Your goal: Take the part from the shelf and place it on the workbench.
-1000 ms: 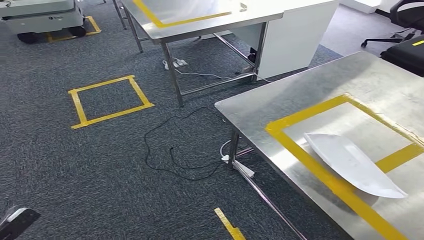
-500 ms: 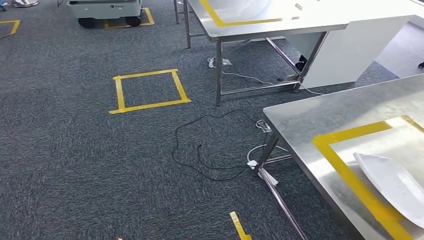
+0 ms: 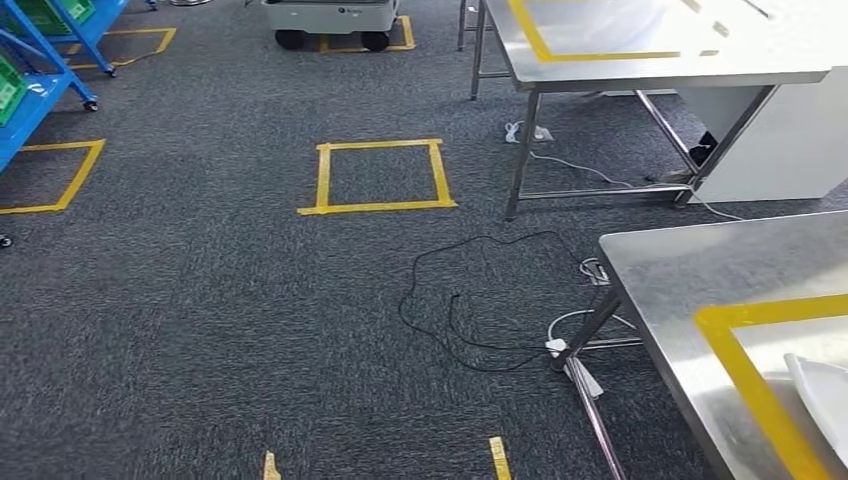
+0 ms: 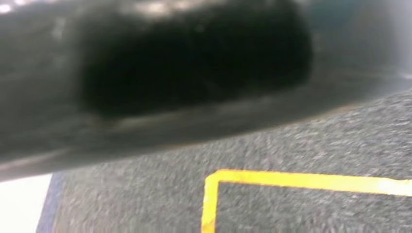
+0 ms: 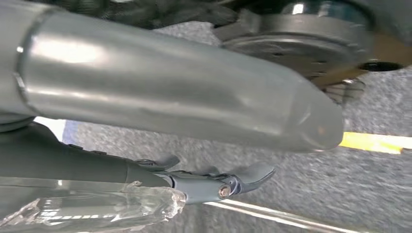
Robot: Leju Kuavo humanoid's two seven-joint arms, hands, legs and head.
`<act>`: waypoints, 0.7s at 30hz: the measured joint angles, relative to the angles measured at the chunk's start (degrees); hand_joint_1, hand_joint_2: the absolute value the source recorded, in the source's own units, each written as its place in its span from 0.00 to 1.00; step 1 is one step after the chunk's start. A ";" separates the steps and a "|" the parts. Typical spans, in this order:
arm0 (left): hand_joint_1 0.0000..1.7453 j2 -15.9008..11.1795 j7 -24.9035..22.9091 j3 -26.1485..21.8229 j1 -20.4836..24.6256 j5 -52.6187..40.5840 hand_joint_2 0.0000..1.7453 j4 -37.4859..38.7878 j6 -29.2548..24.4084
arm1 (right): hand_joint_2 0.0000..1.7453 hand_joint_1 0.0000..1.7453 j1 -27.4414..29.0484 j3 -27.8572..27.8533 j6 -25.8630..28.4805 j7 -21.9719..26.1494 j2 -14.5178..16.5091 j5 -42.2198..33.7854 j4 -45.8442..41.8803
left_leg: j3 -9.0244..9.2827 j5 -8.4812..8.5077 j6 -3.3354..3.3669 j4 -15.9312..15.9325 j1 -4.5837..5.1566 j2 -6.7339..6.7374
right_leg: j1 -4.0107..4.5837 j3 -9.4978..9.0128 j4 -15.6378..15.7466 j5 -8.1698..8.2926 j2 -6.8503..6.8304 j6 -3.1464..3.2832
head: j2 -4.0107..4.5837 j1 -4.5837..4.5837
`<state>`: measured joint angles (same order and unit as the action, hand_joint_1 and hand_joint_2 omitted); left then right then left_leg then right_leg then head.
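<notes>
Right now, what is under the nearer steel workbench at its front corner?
Under the workbench, near its leg: a white power strip, a looped black cable and grey carpet. The tabletop hides the floor further beneath it.

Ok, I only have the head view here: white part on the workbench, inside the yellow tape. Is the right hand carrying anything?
Observer: No. The right wrist view shows the right hand with its fingers apart and nothing in them.
Operator: What is beneath it?
Observer: Grey carpet, crossed by a yellow tape strip.
Operator: And the left wrist view?
Observer: It looks down on a yellow tape corner on the carpet, and the picture is blurred.
</notes>
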<state>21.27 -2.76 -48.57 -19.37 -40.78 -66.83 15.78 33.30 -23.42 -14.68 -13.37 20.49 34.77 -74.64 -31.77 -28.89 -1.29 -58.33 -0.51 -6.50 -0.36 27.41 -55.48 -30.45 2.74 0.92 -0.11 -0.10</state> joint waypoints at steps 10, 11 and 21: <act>0.00 -0.04 -1.15 8.91 -2.72 5.36 0.00 0.41 -2.70 | 0.00 0.00 0.25 0.29 0.71 0.62 0.02 -1.20 -0.13 | 2.48 -0.22 -0.59 0.54 -0.23 9.93 | 0.60 -1.09 0.21 -1.17 -9.05 -0.39 | 0.01 0.32; 0.00 -0.03 -1.14 9.67 -2.94 5.40 0.00 0.41 -2.96 | 0.00 0.00 0.16 0.32 0.72 0.67 0.02 -1.28 -0.14 | 3.13 -0.01 -0.20 1.86 -0.06 10.47 | 0.71 -1.28 0.15 -1.36 -9.56 -0.72 | 0.01 0.17; 0.00 -0.13 3.03 15.92 -5.23 -1.95 0.00 0.14 -3.22 | 0.00 0.00 -0.16 0.74 0.22 1.50 0.02 -2.03 -0.33 | 2.74 0.80 2.05 2.77 -0.07 4.12 | -0.12 7.05 -17.51 -8.32 -2.77 -2.56 | 0.01 -0.54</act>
<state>21.14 0.27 -32.65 -24.60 -42.73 -66.69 12.55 33.14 -22.68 -14.45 -11.87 20.50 32.74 -74.97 -29.04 -28.09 0.76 -55.56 -0.59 -2.38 -0.47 34.46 -72.99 -38.77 -0.03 -1.64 -0.11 -0.64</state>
